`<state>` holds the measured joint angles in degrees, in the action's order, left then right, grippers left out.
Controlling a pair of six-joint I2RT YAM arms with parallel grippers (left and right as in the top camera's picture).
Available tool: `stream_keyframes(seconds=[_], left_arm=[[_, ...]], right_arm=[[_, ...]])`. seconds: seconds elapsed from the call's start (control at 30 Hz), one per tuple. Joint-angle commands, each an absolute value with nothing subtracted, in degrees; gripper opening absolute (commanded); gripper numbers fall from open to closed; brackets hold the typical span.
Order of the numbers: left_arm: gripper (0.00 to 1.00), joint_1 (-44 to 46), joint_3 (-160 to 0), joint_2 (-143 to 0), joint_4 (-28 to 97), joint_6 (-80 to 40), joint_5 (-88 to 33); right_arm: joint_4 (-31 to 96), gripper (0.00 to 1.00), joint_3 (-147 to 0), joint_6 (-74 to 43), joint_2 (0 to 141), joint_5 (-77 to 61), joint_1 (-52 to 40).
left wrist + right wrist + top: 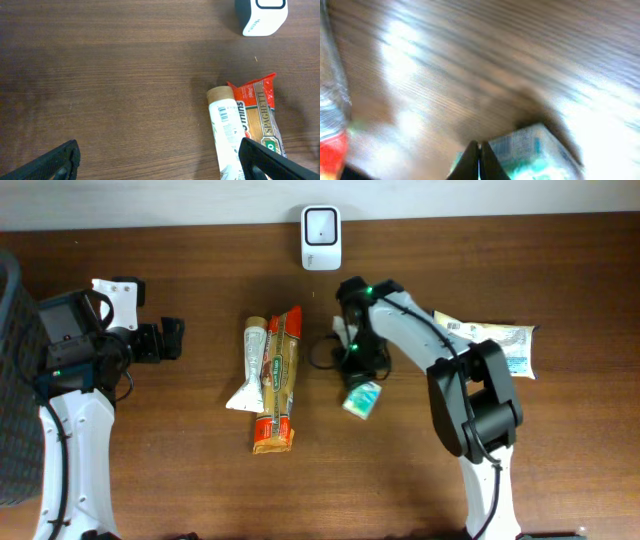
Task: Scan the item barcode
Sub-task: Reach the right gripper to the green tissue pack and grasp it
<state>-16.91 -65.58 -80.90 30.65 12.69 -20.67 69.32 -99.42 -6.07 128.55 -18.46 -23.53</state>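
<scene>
Evidently nothing is scanned yet: the teal box (362, 398) is seen well short of the scanner (321, 225), the right gripper (480, 155) pinched shut beside it, the left gripper (172, 338) spread open.

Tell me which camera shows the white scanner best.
The overhead view: the white scanner shows whole there, with its full outline and front window. The left wrist view catches only its lower part, cut off at the top edge. The right wrist view does not show it.

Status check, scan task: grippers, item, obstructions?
Left gripper open, empty. Right gripper shut beside small teal-white box, apparently not gripping it. Way to white barcode scanner looks clear.
</scene>
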Motion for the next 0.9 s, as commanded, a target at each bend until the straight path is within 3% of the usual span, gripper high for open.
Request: stream_keyframes(seconds=[0.0,0.1,0.13,0.23,0.3,0.33,0.47,0.53,0.57,0.6,0.87], left_arm=[[0.99,-16.95,-65.89,-80.77,30.74,13.61,-21.41],[0.99,-16.95,-65.89,-80.77,30.72,13.61,-21.41],[0.99,-16.95,-65.89,-80.77,30.72,13.61,-21.41],[0.99,-16.95,-65.89,-80.77,30.72,13.61,-21.41],[0.99,-16.95,-65.89,-80.77,30.72,13.61,-21.41],[0.99,-16.95,-65.89,-80.77,30.72,13.61,-21.41],[0.99,-16.95,-65.89,-80.77,30.72,13.58,-21.41],[0.99,-16.95,-65.89,-80.77,30.72,13.61,-21.41],[0.99,-16.95,-65.89,-80.77,30.72,13.61,-21.41],[0.99,-16.95,-65.89,-80.77,30.72,13.61,-21.41],[0.99,-16.95,-65.89,-80.77,30.72,13.61,-21.41]], right_arm=[[72.03,0.04,-104.16,-4.58,127.44,-12.58,-19.49],[73.12,0.09,-108.53,-3.53,124.53,-12.8,-17.91],[74.02,0.22,-109.08,-7.07,122.45,-12.05,-17.28],[76.64,0.4,-108.9,-14.59,118.58,-8.86,-15.99],[79.02,0.91,-108.07,-15.09,118.52,-8.75,-16.27],[79.44,1.0,-106.3,-15.11,118.52,-8.78,-16.6],[75.29,0.98,-94.89,-15.55,118.54,-13.58,-17.3],[71.37,0.62,-89.38,-15.53,118.54,-16.88,-17.3],[69.8,0.29,-87.26,-15.55,118.54,-17.5,-17.3],[68.77,0.19,-86.0,-15.57,118.54,-17.58,-17.3],[57.32,0.28,-79.72,-21.74,118.54,-17.41,-18.7]])
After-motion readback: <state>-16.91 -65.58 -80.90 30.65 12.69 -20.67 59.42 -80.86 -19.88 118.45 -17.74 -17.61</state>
